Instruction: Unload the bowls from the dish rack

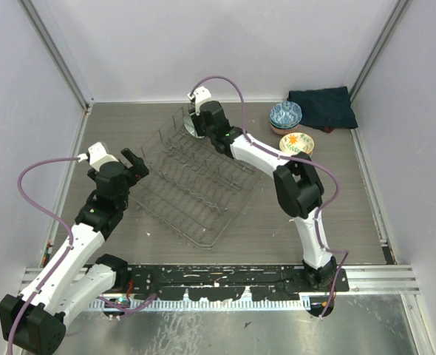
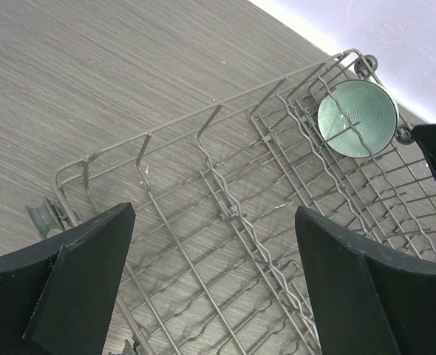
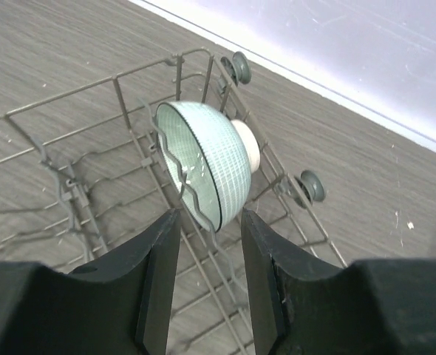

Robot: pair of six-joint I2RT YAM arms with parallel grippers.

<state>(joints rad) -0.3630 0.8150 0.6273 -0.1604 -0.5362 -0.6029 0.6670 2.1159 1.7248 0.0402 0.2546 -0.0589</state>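
Observation:
The grey wire dish rack lies in the middle of the table. One pale mint bowl stands on edge among the tines at the rack's far corner; it also shows in the left wrist view. My right gripper is open, its fingers still short of the bowl. My left gripper is wide open and empty over the rack's left side. A stack of blue bowls and an orange-flowered bowl sit on the table at the back right.
A dark folded cloth lies in the back right corner beside the blue bowls. Small grey wheels stick out from the rack's edge. Walls close the table on the left, back and right.

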